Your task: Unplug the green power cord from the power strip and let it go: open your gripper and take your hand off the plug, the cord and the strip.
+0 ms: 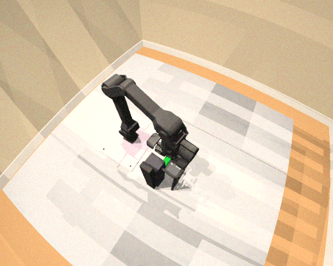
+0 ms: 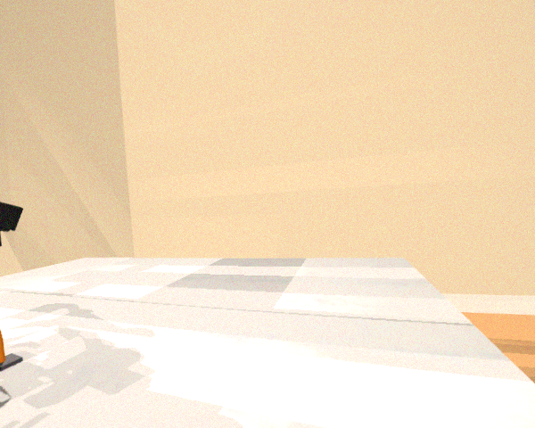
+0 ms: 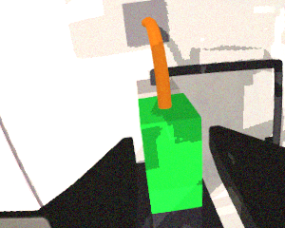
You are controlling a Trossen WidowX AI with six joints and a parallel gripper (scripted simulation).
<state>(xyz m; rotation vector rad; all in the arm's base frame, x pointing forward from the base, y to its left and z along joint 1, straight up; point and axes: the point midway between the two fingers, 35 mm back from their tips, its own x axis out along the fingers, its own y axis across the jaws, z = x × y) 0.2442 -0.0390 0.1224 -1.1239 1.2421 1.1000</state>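
the gripper (image 3: pixel 171 171) is positioned over the green plug (image 3: pixel 169 152), with 1 dark finger (image 3: pixel 99 197) on the left of the plug and 1 on the right. the fingers stand partly apart and are not clamped on the plug; a gap shows on each side of it, so the gripper holds nothing. the plug is seated in the dark power strip (image 1: pixel 154 168), its lower end in a grey socket. an orange cord (image 3: pixel 157 60) leaves the top of the plug and curves toward a grey pad (image 3: pixel 144 22) on the table (image 1: pixel 223 183). a thin black frame (image 3: pixel 275 95) stands just behind the plug. in the top view the arm (image 1: pixel 149 108) reaches down over the strip, and only a small part of the plug (image 1: pixel 167 160) is visible.
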